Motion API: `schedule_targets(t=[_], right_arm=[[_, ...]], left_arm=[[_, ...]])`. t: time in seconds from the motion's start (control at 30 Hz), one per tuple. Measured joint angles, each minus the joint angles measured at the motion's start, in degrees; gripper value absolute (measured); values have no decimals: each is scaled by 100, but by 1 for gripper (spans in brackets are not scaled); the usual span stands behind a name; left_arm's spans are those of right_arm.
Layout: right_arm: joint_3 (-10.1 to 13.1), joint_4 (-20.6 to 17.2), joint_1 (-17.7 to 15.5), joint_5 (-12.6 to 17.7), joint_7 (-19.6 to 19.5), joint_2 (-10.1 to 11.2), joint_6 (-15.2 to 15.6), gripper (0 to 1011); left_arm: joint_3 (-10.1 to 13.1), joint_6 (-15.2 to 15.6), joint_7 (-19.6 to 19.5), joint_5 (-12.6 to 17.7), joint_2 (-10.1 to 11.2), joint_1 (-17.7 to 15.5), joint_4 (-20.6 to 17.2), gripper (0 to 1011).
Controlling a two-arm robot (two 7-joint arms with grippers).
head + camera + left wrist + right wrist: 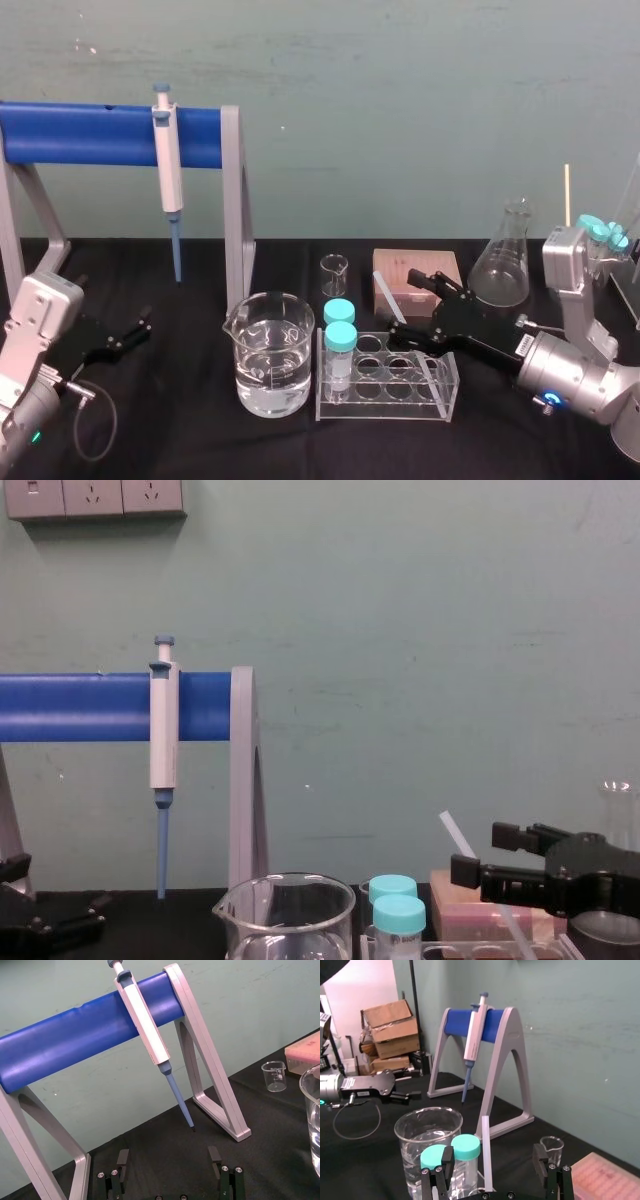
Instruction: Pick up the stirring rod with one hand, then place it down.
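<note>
The stirring rod point(389, 298) is thin and translucent white. It leans with its lower end in the clear test tube rack point(385, 398) and its top tilted toward the back left. My right gripper point(409, 311) reaches in from the right, open, one finger on each side of the rod and neither touching it. In the right wrist view the rod point(486, 1152) stands upright between the two spread fingers point(447, 1161) of the right gripper point(493, 1160). The chest view shows the rod point(454, 834) partly behind the right gripper point(478, 851). My left gripper point(138, 327) rests open at the far left, holding nothing.
A beaker of water point(268, 352) stands left of the rack, which holds two teal-capped tubes point(340, 345). Behind it are a small beaker point(334, 273), a pink box point(416, 270) and a flask point(503, 258). A white-and-blue pipette point(168, 170) hangs on the blue-barred stand point(238, 215).
</note>
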Motion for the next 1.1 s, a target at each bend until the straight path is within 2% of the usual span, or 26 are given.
schedule_targets(t=[0.27, 0.5, 1.1], right_arm=[[-98, 182, 135, 22, 185, -45, 309, 1002], [-142, 228, 162, 48, 198, -39, 476, 1002], [-152, 188, 147, -10, 107, -13, 462, 1002]], left_arm=[[0, 0, 0, 0, 0, 0, 0, 1000], [0, 0, 0, 0, 0, 0, 0, 1000], [0, 0, 0, 0, 0, 0, 0, 1000]])
